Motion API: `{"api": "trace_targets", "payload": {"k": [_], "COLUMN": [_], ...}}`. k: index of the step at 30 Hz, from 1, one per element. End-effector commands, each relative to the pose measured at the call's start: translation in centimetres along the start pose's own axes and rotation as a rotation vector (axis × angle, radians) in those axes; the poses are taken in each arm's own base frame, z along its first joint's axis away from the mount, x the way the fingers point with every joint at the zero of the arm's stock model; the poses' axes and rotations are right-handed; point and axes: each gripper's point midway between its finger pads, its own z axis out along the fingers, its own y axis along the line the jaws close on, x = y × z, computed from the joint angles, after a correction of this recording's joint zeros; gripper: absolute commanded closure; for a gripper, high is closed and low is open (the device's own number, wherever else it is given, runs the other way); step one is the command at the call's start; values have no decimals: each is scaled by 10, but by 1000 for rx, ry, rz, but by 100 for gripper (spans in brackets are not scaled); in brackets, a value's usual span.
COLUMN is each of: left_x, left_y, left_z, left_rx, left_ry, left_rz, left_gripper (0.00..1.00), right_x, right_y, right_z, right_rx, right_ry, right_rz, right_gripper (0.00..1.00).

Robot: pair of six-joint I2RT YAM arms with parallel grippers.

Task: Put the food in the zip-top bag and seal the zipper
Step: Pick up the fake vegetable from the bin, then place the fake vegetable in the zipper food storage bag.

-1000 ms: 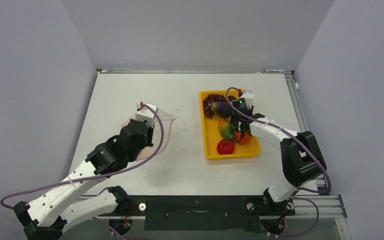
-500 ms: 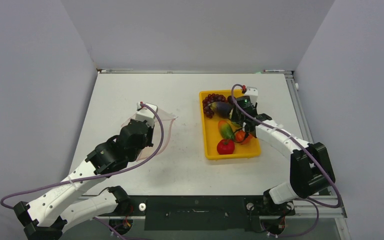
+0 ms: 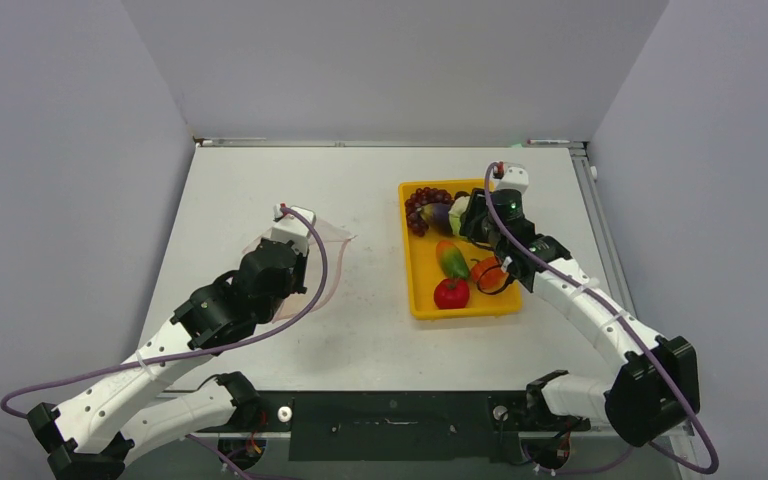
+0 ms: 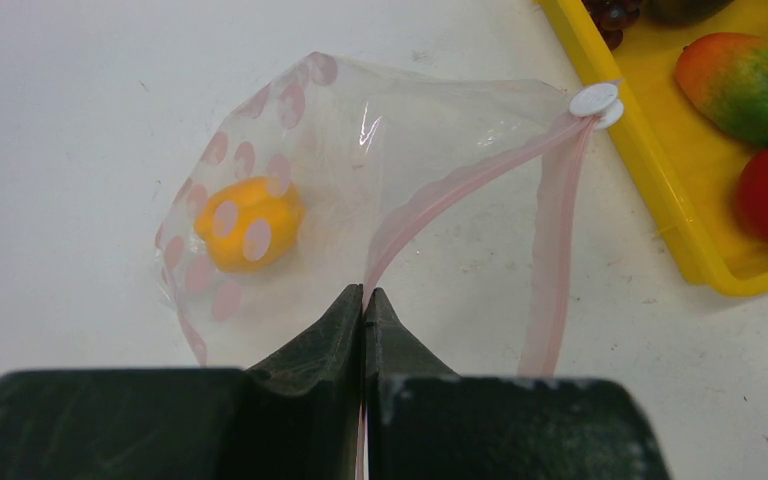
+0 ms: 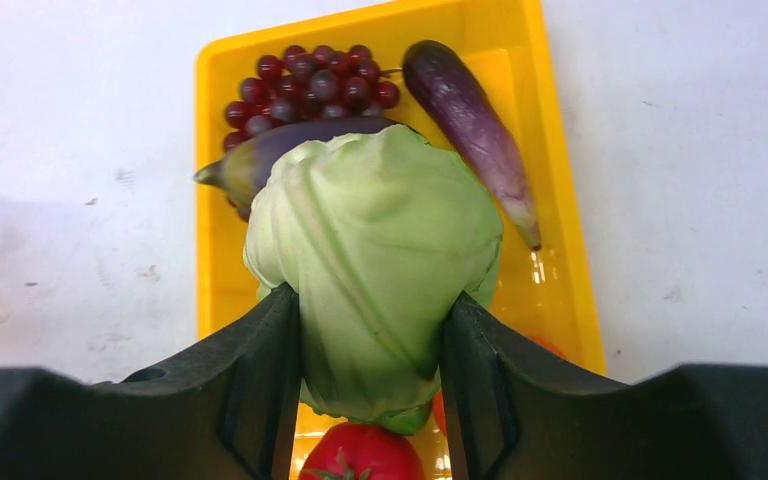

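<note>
Holding green cabbage [image 5: 375,230], right gripper [image 5: 370,300] over yellow tray [image 5: 562,250], left gripper [image 4: 364,300] pinching zipper [image 4: 460,185]

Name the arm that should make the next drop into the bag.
Right. The right claw grips the green cabbage over the yellow tray, while the left claw is shut on the zipper, holding the zip-top bag mouth open.

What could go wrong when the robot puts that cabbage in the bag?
The cabbage is round and only pinched at its sides by the right gripper, so it might slip out on the way.
The left gripper holds the bag only by a thin bit of zipper. A push from the cabbage could tug it free, and the mouth would flop shut.
</note>
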Motion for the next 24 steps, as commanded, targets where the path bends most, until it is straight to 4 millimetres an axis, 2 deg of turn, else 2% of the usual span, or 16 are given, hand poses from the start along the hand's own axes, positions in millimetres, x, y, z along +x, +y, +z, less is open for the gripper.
{"api": "trace_targets", "payload": {"k": [1, 13, 24], "left_x": [-15, -17, -17], "left_y": [-2, -1, -2], "left_z": [0, -2, -3], "left_rx": [10, 13, 19], "left_ry": [-53, -58, -61], "left_rz": [-34, -37, -39], "left_gripper": [100, 100, 100], "right_x": [-20, -32, -23], "right_y": [31, 118, 170], "right_z": [-23, -98, -147], "right_rx": [-139, -531, -785], "right_ry": [-56, -113, -121], "right_rz": [15, -55, -101], "right_gripper": [80, 79, 79]}}
